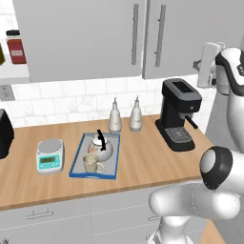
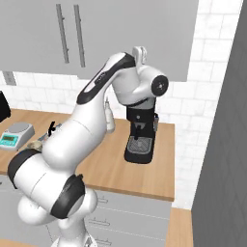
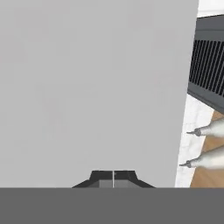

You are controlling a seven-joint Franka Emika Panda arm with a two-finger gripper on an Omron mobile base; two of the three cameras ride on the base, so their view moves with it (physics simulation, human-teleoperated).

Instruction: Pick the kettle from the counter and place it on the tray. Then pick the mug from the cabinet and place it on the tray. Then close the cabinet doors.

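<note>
The white kettle [image 1: 102, 148] with its black handle stands on the blue-rimmed tray [image 1: 76, 167], and the cream mug [image 1: 92, 163] sits in front of it on the same tray. The left grey cabinet door lies flat and closed, the right one is still slightly ajar, their bar handles [image 1: 135, 34] side by side. My gripper [image 3: 113, 177] is shut with nothing in it, its tips right up against the right door's panel [image 3: 96, 87]. In the left base view the gripper [image 1: 198, 64] is at that door's lower right edge.
A black coffee machine [image 1: 178, 114] stands on the wooden counter [image 1: 143, 162] under my hand. Two white bottles [image 1: 115, 116] stand behind the tray and a small scale [image 1: 50, 156] to its left. Jars sit on an open shelf [image 1: 15, 47] at far left.
</note>
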